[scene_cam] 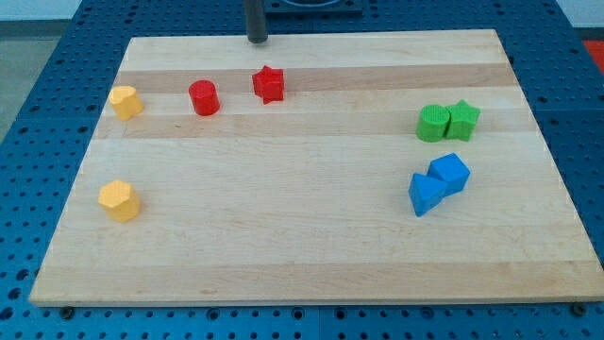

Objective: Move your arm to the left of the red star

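Observation:
The red star (269,84) lies on the wooden board (311,246) near the view's top, left of centre. A red cylinder (204,97) sits just to its left. My tip (257,41) is at the board's top edge, above the red star and slightly to its left, apart from it and touching no block.
A yellow block (125,101) lies at the upper left and another yellow block (120,200) at the lower left. Two green blocks (434,124) (462,118) touch at the right. Two blue blocks (427,193) (450,173) touch below them. Blue perforated table surrounds the board.

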